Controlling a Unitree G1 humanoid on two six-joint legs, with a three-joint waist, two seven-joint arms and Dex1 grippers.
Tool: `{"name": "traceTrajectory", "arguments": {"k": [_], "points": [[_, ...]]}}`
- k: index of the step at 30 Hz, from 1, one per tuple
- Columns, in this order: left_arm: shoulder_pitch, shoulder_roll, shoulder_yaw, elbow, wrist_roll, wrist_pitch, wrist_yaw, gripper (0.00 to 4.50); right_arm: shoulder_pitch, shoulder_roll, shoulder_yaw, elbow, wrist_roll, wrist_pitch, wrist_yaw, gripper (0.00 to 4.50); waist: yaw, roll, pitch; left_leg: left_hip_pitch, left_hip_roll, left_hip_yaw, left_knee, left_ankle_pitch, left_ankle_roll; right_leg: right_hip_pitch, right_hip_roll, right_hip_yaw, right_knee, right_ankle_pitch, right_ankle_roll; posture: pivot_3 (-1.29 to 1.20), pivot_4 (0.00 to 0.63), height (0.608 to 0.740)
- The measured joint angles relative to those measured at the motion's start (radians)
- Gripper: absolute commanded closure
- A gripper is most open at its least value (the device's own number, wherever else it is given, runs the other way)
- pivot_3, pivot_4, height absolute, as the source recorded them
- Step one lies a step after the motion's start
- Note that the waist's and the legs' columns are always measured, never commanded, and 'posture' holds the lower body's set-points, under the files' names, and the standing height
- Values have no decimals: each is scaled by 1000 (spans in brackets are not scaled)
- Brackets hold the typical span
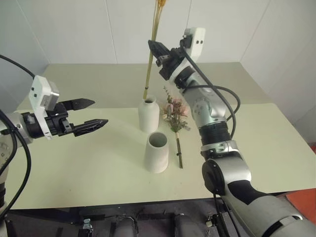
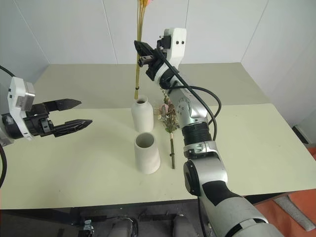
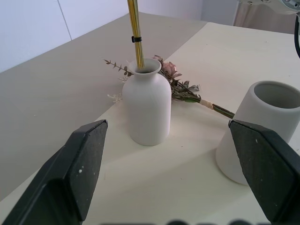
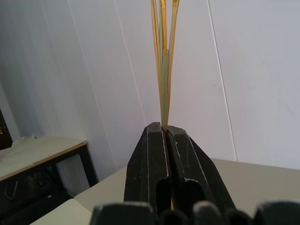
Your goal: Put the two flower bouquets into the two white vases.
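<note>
Thin yellow wheat-like stalks point(image 4: 163, 70) are pinched upright between the two black fingers point(image 4: 149, 164) of the right tool point(image 4: 165, 129), which are pressed together. A pale table point(image 4: 253, 180) is seen beyond, before white wall panels point(image 4: 262, 70).

no readable text, labels, brands or numbers — none on any surface in view.

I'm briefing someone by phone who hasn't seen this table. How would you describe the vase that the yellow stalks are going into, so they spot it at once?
On the pale table, two white vases stand near the middle. The bottle-shaped vase is the farther one, with a rounded shoulder and narrow neck, right under the yellow stalks that the right tool grips. The wide-mouthed cone vase has no neck, and the rose bouquet lies beside both.
</note>
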Motion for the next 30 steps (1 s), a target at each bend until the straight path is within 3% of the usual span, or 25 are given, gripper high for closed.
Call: {"name": "traceTrajectory", "arguments": {"k": [13, 14, 19, 24, 26, 30], "points": [[15, 3, 2, 0, 2, -1, -5, 0, 49, -10, 54, 132, -94, -113, 38, 4457, -1, 0, 0, -1, 0, 0, 0, 0, 0, -1, 0, 0, 0, 0, 0, 0, 150, 740], [16, 4, 2, 0, 2, -1, -6, 0, 49, -10, 59, 134, -102, -121, 39, 3956, -1, 0, 0, -1, 0, 0, 0, 0, 0, -1, 0, 0, 0, 0, 0, 0, 150, 740], [22, 10, 3, -1, 2, -2, -15, 0, 131, -15, 84, 65, -118, -130, 63, 2394, 0, 0, 0, 0, 0, 0, 0, 0, 0, 0, 0, 0, 0, 0, 0, 0, 150, 740], [26, 13, 5, 10, 3, -10, -24, 0, 328, -72, 146, -250, -114, -3, 97, 685, 5, 0, 0, -1, 0, 0, 0, 0, 0, -1, 0, 0, 1, 0, 0, 0, 150, 740], [21, 13, 2, 15, 5, -16, -28, 0, 397, -143, 172, -431, -84, 104, 123, 25, 6, 0, 0, -1, 0, 0, 0, 0, 0, -1, 0, 0, 1, 0, 0, 0, 150, 740], [0, 12, -4, 32, 6, -23, -38, 0, 439, -316, 166, -651, 5, 404, 144, 25, 7, 0, 0, 1, 0, 0, 0, 0, 0, 1, 0, 0, 1, -1, 0, 0, 150, 740]]}}
